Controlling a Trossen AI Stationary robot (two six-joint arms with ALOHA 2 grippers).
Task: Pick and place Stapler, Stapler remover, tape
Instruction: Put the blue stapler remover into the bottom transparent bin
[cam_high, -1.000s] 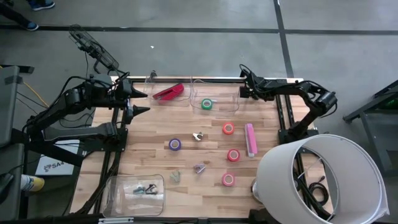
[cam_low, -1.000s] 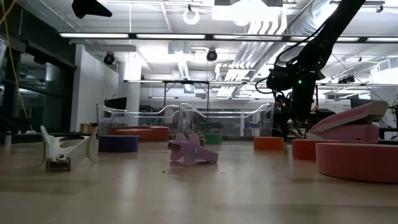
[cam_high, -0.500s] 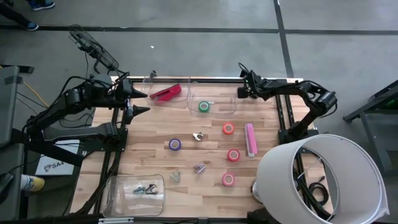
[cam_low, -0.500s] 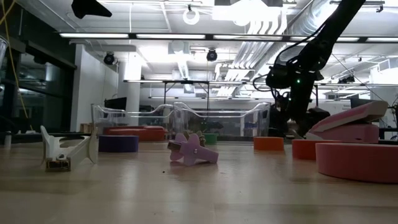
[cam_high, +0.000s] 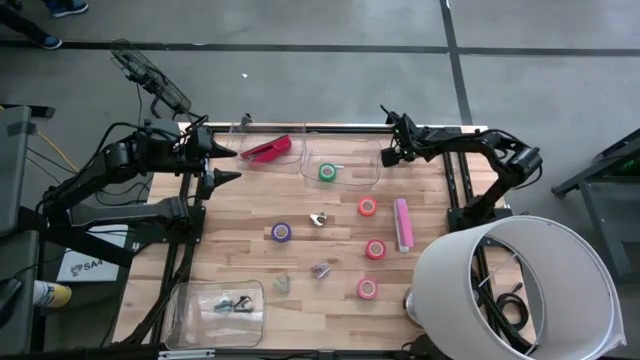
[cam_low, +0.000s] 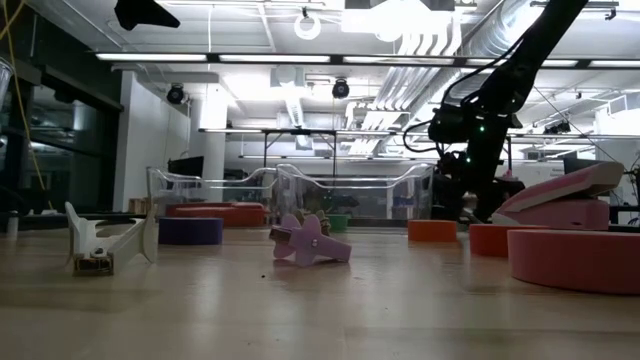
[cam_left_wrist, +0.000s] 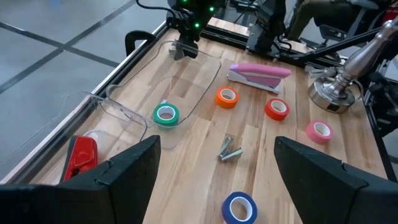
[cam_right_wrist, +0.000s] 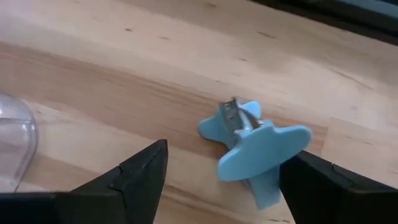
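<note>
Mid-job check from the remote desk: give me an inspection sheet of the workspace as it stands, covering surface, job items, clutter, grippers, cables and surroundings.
Surface: wooden table.
Job's things: red stapler and green tape each in a clear bin at the far edge; pink stapler, purple tape, three red-pink tapes and loose staple removers on the wood; a blue staple remover under the right arm.
Clutter: clear tray of small parts at the near corner.
Grippers: left gripper open, waiting at the table's left edge; right gripper open by the bin's end.
Cables: yellow cable beside the left arm.
Surroundings: white drum at right.
</note>
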